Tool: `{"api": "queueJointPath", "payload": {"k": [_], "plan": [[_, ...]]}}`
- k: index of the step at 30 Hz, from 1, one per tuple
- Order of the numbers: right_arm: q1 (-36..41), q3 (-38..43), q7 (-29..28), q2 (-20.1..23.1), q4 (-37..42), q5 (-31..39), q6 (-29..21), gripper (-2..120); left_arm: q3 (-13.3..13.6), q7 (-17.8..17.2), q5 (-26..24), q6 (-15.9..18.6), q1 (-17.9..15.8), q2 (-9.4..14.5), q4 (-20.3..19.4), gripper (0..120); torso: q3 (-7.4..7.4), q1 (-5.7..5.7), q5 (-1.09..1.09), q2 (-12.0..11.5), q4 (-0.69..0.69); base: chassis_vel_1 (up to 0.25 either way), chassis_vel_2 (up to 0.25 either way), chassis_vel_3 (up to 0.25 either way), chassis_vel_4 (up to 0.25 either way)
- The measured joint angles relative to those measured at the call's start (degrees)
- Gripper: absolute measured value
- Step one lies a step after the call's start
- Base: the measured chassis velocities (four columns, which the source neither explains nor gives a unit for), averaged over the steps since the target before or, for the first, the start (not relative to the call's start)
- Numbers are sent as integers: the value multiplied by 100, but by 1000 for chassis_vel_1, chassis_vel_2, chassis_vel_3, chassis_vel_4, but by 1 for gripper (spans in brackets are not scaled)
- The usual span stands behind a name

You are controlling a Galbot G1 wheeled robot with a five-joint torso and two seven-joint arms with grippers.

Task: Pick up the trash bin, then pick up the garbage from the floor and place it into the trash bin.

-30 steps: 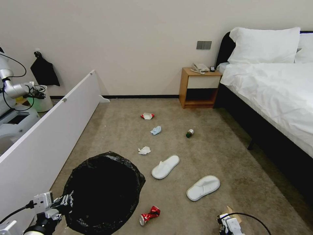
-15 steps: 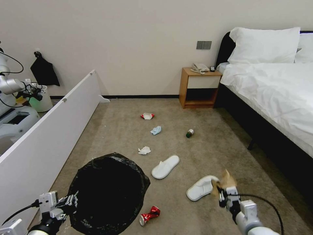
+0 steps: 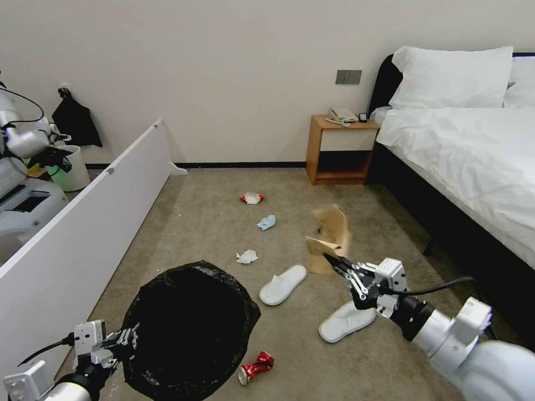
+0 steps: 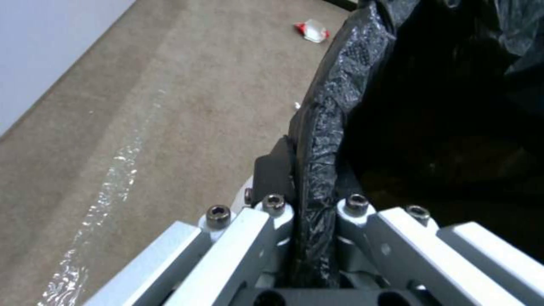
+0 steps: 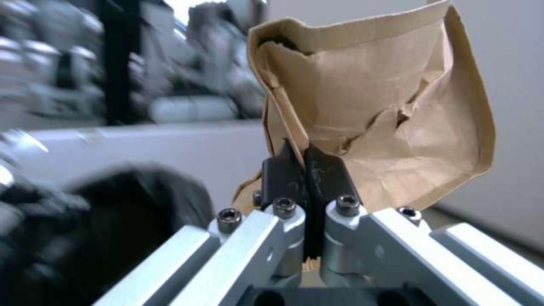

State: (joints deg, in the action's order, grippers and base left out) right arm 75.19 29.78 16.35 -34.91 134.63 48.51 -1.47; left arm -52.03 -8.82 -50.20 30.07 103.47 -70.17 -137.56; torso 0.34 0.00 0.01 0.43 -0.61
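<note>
The floor (image 3: pixel 356 367) is a wide stretch of beige carpet running from the white board on the left to the bed (image 3: pixel 473 161) on the right, and most of the litter lies scattered across its middle. Low on the left stands the trash bin (image 3: pixel 189 328), its black liner gaping upward so that things can be dropped straight in. The left gripper (image 3: pixel 123 341) has its fingers pinched tight on the liner-covered rim on the bin's left side, apparently to keep the bin carried and its mouth presented.

Two white slippers (image 3: pixel 283 284) lie just right of the bin. Above them the right gripper (image 3: pixel 334 260) is raised clear of the carpet, its fingers closed on the lower edge of a crumpled brown paper carton (image 3: pixel 330 234), which stands up from the grip. It hangs well right of the bin's mouth, so the drop is not yet made.

Smaller pieces remain: a crushed red can (image 3: pixel 255 367) just beside the bin, a white tissue (image 3: pixel 247 257), a pale-blue wad (image 3: pixel 267 222) and a red-white packet (image 3: pixel 252 197) farther off.
</note>
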Motion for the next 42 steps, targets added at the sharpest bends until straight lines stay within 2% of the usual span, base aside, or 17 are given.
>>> {"api": "queueJointPath", "payload": {"k": [1, 3, 4, 6, 7, 9, 10, 12, 13, 15, 17, 19, 21, 24, 28, 35, 42], "plan": [[0, 0, 0, 0, 0, 0, 0, 0, 0, 0, 0, 0, 0, 0, 0, 3, 0, 0, 0, 0, 0, 0, 0, 0, 0], [-891, -407, 229, 113, 46, 493, 163, 0, -39, -86, -19, 48, -71, -71, 14, 3, 0, 0, -1, 0, -1, 0, 0, 0, 0], [-891, -407, 229, 113, 46, 493, 163, 0, -39, -86, -19, 48, -71, -71, 14, 3, 0, 0, -1, 0, -1, 0, 0, 0, 0], [-1738, -983, 356, -51, 82, 853, 117, 0, -103, -135, -18, 66, -93, -129, 22, 3, 0, 0, -3, 1, -1, 0, 0, 0, 0], [-1738, -983, 356, -51, 82, 853, 117, 0, -103, -135, -18, 66, -93, -129, 22, 3, 0, 0, -3, 1, -1, 0, 0, 0, 0], [-2632, -1784, 417, -528, -44, 1062, -93, 0, -181, -155, -13, 69, -77, -192, 40, 3, 0, 0, 0, 0, -3, 0, 0, 0, 0], [-2632, -1784, 417, -528, -44, 1062, -93, 0, -181, -155, -13, 69, -77, -192, 40, 3, 0, 0, 0, 0, -3, 0, 0, 0, 0], [-3574, -2642, 462, -1165, -338, 1077, -241, 0, -244, -157, -11, 70, -36, -219, 51, 3, 0, 0, -2, 0, 3, 0, 0, 0, 0], [-3574, -2642, 462, -1165, -338, 1077, -241, 0, -244, -157, -11, 70, -36, -219, 51, 3, 0, 0, -2, 0, 3, 0, 0, 0, 0], [-4137, -3315, 481, -1649, -615, 1063, -324, 0, -274, -157, -2, 70, -28, -235, 73, 3, 0, 0, -3, 0, 3, 0, 0, 0, 0], [-4370, -3655, 478, -1876, -747, 1063, -360, 0, -278, -157, 2, 70, -31, -249, 95, 3, 0, 0, -4, 0, 1, 0, 0, 0, 0], [-4433, -3769, 480, -1935, -786, 1062, -369, 0, -278, -156, 1, 70, -35, -250, 102, 3, 0, 0, -3, 0, 1, 0, 0, 0, 0], [-4771, -4399, 478, -2266, -1016, 1066, -390, 0, -313, -174, -15, 71, -78, -245, 142, 3, 0, 0, -4, 0, -4, 0, 0, 0, 0], [-4912, -4720, 469, -2454, -1135, 1068, -398, 0, -369, -219, -101, 91, -98, -202, 145, 3, 0, 0, -2, 0, 0, 0, 0, 0, 0], [-4961, -4964, 375, -2520, -1220, 1047, -449, 0, -425, -296, -215, 138, -100, -169, 144, 3, 0, 0, -2, 0, 1, 0, 0, 0, 0], [-4714, -5235, 88, -2252, -1223, 875, -616, 0, -463, -502, -403, 213, -103, -128, 117, 3, 0, 0, -1, 0, -1, 0, 0, 0, 0], [-4345, -5281, -59, -1867, -1076, 724, -795, 0, -485, -907, -703, 410, -83, -44, 26, 3, -1, 0, 0, 0, -1, 0, 0, 0, 0]]}}
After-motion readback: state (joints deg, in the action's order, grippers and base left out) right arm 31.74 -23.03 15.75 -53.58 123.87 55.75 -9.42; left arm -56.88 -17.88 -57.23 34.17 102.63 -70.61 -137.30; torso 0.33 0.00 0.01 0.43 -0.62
